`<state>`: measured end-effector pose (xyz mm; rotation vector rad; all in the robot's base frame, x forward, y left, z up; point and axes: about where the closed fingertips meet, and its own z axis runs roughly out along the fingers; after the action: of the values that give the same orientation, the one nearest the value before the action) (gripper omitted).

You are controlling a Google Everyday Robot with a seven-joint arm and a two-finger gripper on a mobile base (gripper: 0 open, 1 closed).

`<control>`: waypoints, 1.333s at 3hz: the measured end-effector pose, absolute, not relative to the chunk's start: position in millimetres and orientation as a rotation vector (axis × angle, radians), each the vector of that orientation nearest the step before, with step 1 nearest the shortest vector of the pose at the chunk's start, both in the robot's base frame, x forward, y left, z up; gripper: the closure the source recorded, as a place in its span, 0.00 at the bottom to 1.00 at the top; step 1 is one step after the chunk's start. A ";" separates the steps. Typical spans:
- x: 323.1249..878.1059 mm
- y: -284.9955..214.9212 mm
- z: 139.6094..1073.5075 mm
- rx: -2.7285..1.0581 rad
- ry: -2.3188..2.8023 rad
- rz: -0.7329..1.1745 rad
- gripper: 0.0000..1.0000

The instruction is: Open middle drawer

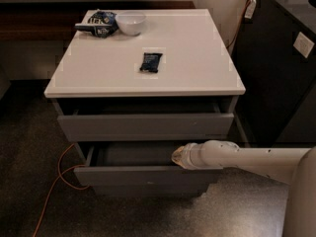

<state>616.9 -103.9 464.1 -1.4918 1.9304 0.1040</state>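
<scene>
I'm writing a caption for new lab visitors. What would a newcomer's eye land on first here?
The white arm reaching in from the right, its gripper at the pulled-out middle drawer. Then the cabinet's bright white top, with a bowl and a dark packet on it.

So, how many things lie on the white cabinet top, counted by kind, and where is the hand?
White bowl: 1
Packets: 2, a blue bag beside the bowl and a dark packet near the middle
Total: 3
The hand is low at the right, at the pulled-out middle drawer, just above its front.
</scene>
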 end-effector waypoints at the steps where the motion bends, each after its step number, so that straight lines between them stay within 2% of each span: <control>1: 616.5 -97.6 451.1 -1.549 1.937 0.108 1.00; 4: 583.3 -78.2 448.5 -1.707 1.862 0.174 1.00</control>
<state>583.3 -78.2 448.5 -1.7066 1.8620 0.1738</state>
